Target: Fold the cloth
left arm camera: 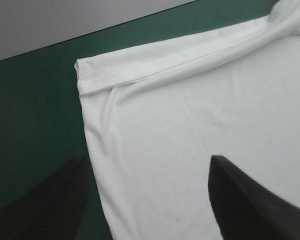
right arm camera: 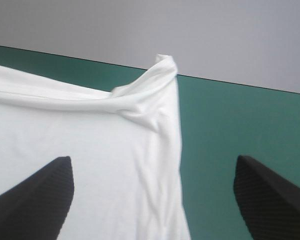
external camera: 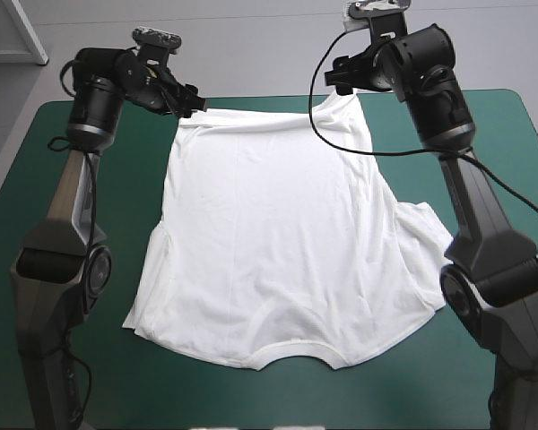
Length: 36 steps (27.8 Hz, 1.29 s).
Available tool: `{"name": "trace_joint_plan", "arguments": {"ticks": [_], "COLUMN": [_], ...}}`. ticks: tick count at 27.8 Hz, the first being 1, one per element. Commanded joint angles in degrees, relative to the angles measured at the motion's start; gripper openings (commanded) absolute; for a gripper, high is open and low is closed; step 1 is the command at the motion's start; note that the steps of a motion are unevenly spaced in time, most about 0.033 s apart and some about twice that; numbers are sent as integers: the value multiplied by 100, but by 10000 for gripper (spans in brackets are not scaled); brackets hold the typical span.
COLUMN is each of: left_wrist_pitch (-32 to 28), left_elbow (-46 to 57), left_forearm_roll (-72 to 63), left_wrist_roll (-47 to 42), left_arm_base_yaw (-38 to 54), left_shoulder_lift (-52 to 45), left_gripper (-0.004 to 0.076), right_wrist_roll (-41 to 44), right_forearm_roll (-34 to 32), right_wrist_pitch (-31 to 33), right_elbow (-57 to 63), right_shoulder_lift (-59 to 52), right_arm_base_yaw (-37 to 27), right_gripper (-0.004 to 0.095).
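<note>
Left pincer (left arm camera: 149, 159) and right pincer (right arm camera: 152, 159), both released, move over far hem corners of the T-shirt (external camera: 269, 260) spread on the counter (external camera: 520, 152), well above them

The white T-shirt (external camera: 278, 242) lay spread nearly flat at the middle of the teal-green table (external camera: 63, 188), neck opening toward the near edge, hem toward the far edge. Its far right corner stood up in a small peak, and the right sleeve lay rumpled.
</note>
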Motion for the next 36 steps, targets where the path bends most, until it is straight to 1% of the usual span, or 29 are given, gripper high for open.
{"name": "trace_joint_plan", "arguments": {"ticks": [1, 4, 5, 7, 10, 13, 15, 16, 18, 21, 23, 25, 29, 32, 36], "left_wrist_pitch": [238, 238, 227, 226, 226, 226, 226, 226, 218, 179, 37, -228, -778, -1156, -1364], "left_elbow": [892, 2717, 3534, 4519, 5776, 6775, 7319, 7575, 7940, 8305, 8429, 8509, 8546, 8546, 8546], "left_forearm_roll": [-188, -296, -403, -533, -711, -699, -564, -482, -188, 490, 1042, 1417, 1087, 912, 858], "left_wrist_roll": [-48, 790, 1514, 1903, 2001, 2001, 1949, 1773, 1221, 437, -129, -729, -828, -828, -728], "left_arm_base_yaw": [-39, -52, -90, -99, -155, -320, -438, -494, -578, -607, -596, -596, -596, -596, -596], "left_shoulder_lift": [-1255, -2569, -3093, -3714, -4426, -5005, -5223, -5296, -5323, -5254, -5194, -5137, -4983, -4704, -4246], "left_gripper": [493, 493, 493, 493, 493, 489, 470, 457, 442, 439, 439, 439, 439, 439, 439], "right_wrist_roll": [-298, -648, -688, -688, -635, -532, -447, -434, -434, -434, -385, -362, -362, -267, -30], "right_forearm_roll": [498, 775, 857, 789, 791, 856, 956, 1045, 1229, 1418, 1514, 1680, 1868, 1894, 1828], "right_wrist_pitch": [21, 21, 21, 11, 11, 11, 11, 11, 11, 11, 11, -15, -69, -94, -148], "right_elbow": [558, 2190, 2883, 3700, 4700, 5559, 5980, 6185, 6511, 6968, 7229, 7503, 7953, 8292, 8686], "right_shoulder_lift": [-1133, -2104, -2465, -2859, -3321, -3691, -3860, -3938, -4059, -4232, -4352, -4484, -4732, -4959, -5259], "right_arm_base_yaw": [150, 273, 273, 273, 273, 273, 273, 273, 273, 273, 273, 273, 273, 273, 273], "right_gripper": [753, 726, 713, 704, 704, 699, 697, 697, 696, 679, 664, 645, 627, 614, 614]}}
